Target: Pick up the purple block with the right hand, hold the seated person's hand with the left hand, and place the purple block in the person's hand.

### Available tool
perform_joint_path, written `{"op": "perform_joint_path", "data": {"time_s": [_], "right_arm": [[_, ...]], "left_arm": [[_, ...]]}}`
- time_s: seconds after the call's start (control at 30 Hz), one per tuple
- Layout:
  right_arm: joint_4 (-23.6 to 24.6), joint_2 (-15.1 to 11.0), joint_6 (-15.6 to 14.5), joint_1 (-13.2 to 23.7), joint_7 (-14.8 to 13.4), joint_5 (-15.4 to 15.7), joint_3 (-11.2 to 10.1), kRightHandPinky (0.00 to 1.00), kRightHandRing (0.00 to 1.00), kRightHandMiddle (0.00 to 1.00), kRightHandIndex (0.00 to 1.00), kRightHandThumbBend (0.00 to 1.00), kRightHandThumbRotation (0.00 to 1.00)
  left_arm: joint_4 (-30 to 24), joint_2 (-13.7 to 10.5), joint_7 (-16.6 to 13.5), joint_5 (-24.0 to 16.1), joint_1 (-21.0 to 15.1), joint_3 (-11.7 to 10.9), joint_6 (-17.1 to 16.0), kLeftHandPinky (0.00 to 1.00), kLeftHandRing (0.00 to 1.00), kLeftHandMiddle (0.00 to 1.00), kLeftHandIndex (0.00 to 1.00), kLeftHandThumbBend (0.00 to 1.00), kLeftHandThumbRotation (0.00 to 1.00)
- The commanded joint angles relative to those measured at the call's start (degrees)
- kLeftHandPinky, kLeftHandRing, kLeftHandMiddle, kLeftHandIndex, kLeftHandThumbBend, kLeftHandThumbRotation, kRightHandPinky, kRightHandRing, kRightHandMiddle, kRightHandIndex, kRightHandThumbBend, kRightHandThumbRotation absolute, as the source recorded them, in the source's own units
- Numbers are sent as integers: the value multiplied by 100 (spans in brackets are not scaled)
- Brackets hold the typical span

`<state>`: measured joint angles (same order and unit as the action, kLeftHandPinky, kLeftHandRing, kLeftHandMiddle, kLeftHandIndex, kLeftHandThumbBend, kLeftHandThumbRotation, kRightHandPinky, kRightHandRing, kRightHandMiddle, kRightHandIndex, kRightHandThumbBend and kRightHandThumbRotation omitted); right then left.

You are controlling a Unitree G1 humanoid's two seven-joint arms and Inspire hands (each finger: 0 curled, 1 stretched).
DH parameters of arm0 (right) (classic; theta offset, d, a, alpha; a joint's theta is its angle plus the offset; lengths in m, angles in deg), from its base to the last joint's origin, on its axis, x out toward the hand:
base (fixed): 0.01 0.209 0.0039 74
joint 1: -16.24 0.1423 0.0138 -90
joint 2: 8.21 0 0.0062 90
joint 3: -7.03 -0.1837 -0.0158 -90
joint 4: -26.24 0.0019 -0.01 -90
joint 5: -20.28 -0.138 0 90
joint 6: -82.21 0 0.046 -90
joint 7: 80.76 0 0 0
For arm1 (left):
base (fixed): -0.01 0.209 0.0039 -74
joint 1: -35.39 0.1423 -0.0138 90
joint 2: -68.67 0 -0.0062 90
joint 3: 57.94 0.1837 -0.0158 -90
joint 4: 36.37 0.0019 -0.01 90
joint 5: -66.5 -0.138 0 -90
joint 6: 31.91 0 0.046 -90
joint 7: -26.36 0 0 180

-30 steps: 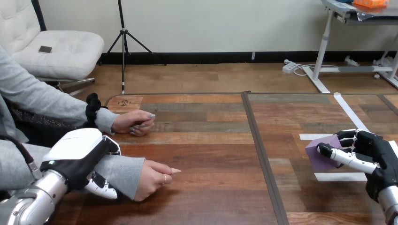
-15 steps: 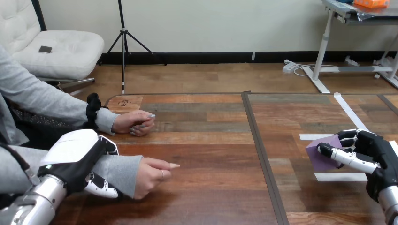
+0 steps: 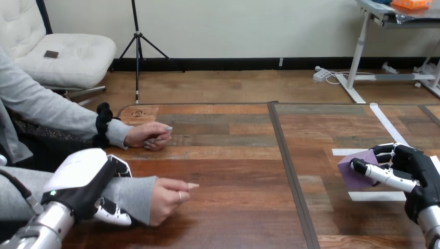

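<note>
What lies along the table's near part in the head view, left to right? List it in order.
left hand → the person's nearer hand → purple block → right hand, its fingers curled round the block.

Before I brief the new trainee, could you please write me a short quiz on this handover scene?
1. Which holds the purple block? A) the robot's right hand B) the robot's left hand C) the person's nearer hand
2. True or false: the person's nearer hand lies flat open, palm up.
3. Fill in: the left hand's fingers curl round the person's sleeved ____.

Key: 1 A; 2 false, it is loosely curled, one finger pointing; 3 forearm.
</note>
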<state>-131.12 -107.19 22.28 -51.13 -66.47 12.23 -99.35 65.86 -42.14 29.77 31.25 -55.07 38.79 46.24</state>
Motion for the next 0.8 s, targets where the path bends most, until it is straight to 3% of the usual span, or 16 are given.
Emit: {"op": "perform_joint_path", "data": {"time_s": [0.0, 0.37, 0.57, 0.77], "right_arm": [[252, 76, 190, 451, -59, 10, 16, 31, 35, 39, 42, 90, 0], [274, 254, 200, 500, 74, -189, -81, 30, 34, 39, 41, 91, 0], [355, 363, 83, 521, -64, -169, -33, 30, 35, 40, 41, 92, 0], [409, 481, 195, 530, -159, -91, 39, 32, 35, 40, 41, 91, 0]], "left_arm": [[-511, 266, -263, 248, -133, -157, -102, 23, 30, 36, 37, 79, 0], [-632, 378, -642, 279, -70, -263, -271, 24, 30, 35, 36, 79, 0], [-714, 444, -763, 350, -49, -307, -317, 24, 30, 35, 36, 77, 0], [-741, 542, -921, 337, -84, -330, -335, 24, 29, 34, 36, 77, 0]]}}
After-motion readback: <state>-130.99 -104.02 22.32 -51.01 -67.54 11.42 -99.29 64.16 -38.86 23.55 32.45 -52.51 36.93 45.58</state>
